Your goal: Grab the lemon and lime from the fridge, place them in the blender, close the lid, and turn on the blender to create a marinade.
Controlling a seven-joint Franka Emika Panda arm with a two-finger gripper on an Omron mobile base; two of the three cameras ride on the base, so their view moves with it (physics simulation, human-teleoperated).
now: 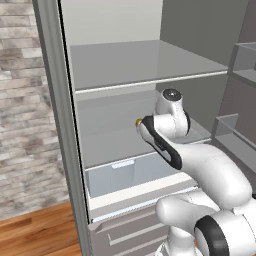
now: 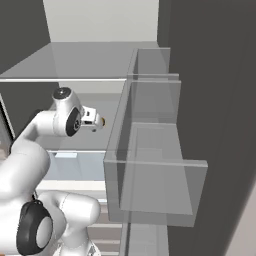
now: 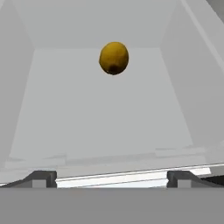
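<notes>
Nearest to us, our pincer [image 3: 112, 177] stands wide open and holds nothing; in the hand view its two dark fingertips [image 3: 41, 178] rise far apart at the bottom, just short of the pale front edge of a shelf [image 3: 122, 177]. From the left base view the arm [image 1: 215, 175] reaches into the open fridge [image 1: 57, 125] at the level of the middle shelf, above the translucent drawer [image 1: 112, 177].

Beyond the shelf edge lies bare pale shelf floor, and farther in, near the back wall, sits the lemon [image 3: 114, 57], alone and well apart from both side walls. It lies roughly on the line between our fingertips, about midway between the two. In the left base view we catch a sliver of it just beside the hand [image 1: 138, 121].

We judge the lemon light, firm and fairly rigid, so it should bear a solid squeeze without damage. Its round, smooth skin is the trouble: it may roll on the glassy shelf if nudged, or slip out if pinched off-centre. We would take it across its widest middle, one fingertip on each side, and close only once it sits squarely between them.

We cannot make out the lime from here.
</notes>
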